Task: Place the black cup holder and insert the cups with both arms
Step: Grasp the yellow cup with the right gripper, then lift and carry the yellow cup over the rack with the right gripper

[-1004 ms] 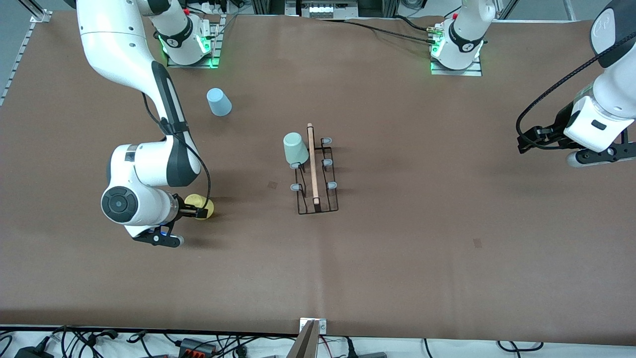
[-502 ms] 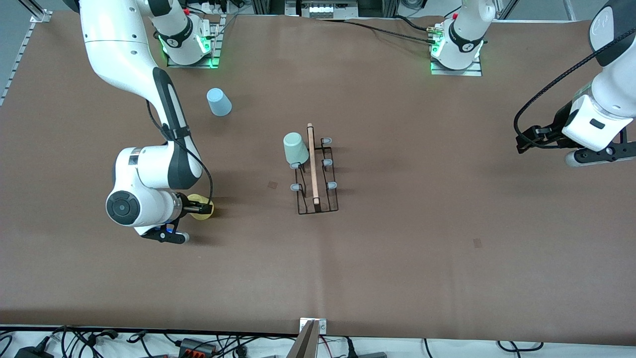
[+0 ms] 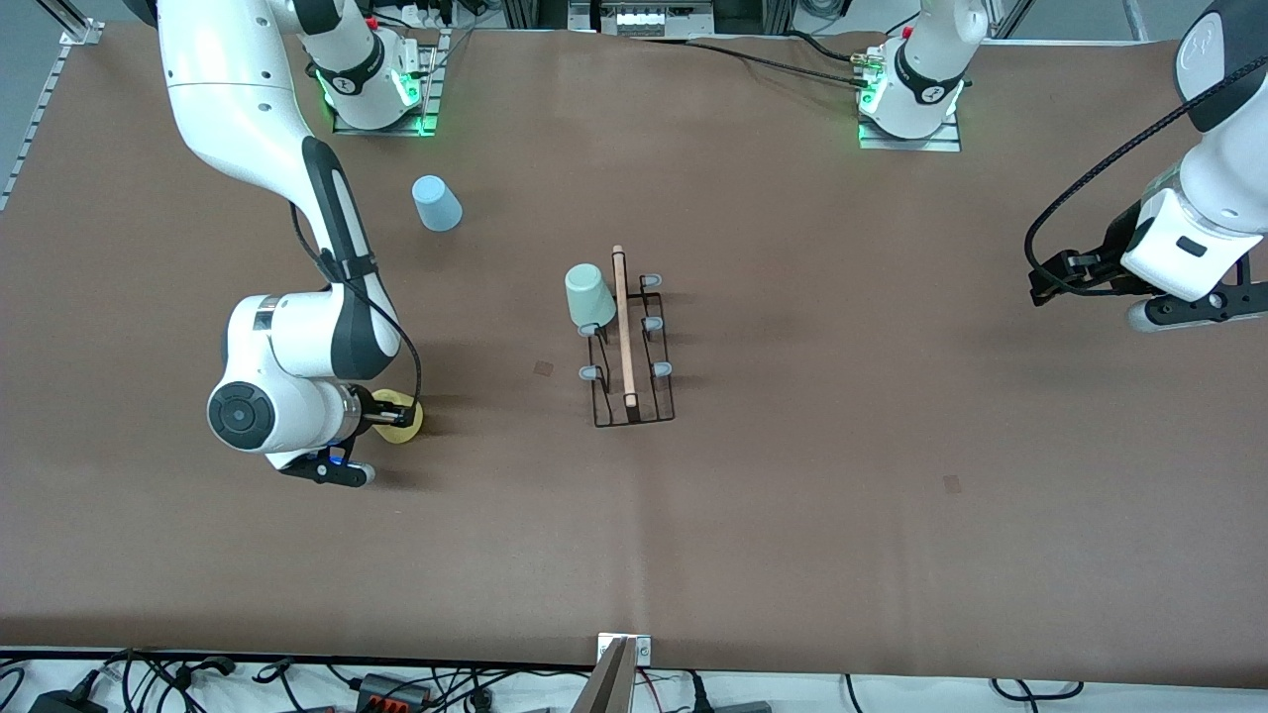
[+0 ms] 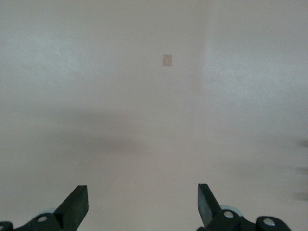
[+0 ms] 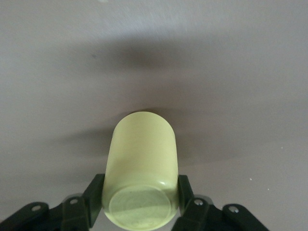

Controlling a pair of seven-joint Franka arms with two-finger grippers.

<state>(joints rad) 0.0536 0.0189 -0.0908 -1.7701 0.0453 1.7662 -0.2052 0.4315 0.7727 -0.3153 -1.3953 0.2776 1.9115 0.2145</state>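
**Yellow cup clamped at the right arm's end**

Fingers of the right end effector [image 3: 394, 415] press on both sides of the yellow cup [image 5: 140, 173], low over the table [image 3: 792, 515]. The black cup holder [image 3: 630, 347] stands mid-table with the mint green cup [image 3: 588, 295] on one of its pegs. The light blue cup [image 3: 436, 203] sits upside down, farther from the front camera than the yellow one. The left end effector [image 4: 142, 209] waits with fingers spread apart over bare table at the left arm's end.
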